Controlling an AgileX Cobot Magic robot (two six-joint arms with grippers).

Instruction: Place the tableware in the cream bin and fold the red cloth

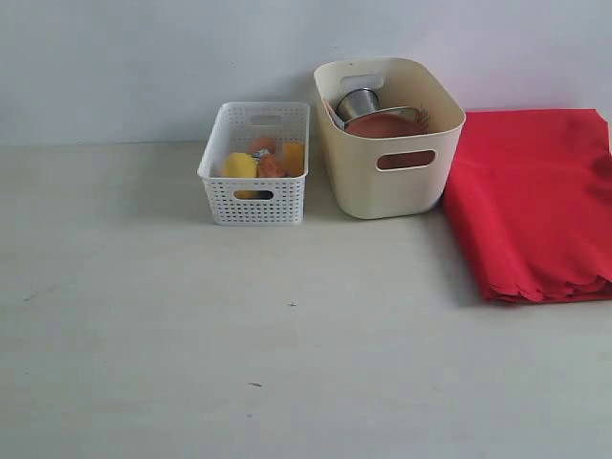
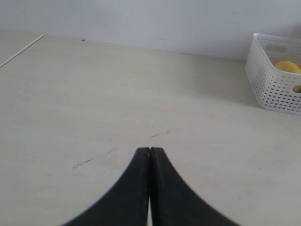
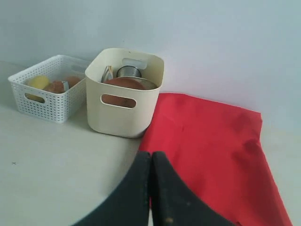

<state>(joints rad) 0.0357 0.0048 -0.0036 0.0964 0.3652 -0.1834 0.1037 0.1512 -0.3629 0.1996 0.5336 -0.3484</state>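
Tableware sits inside the cream bin, which stands at the back of the surface, close to the wall. Over the bin's rim you can make out the steel cup, lying tilted at the back. The round brown plate leans in front of it and also shows through the oval handle cut-out. A pale rim shows behind the plate, and the right wrist view catches something slim beside the cup, but you cannot tell what either is.

The red cloth lies flat to the right of the bin, with its edge right up against the bin's base. It is folded into stacked layers whose scalloped edges face the near side, and it runs off the right edge of the exterior view. To the left of the bin, just beside it but apart, stands the white perforated basket with yellow and orange food items in it.

Your left gripper is fully closed, its two fingers pressed together with nothing between them. It hangs over bare surface, with the basket further off. Your right gripper is likewise closed on nothing. It is poised over the edge of the red cloth, with the bin ahead of it.
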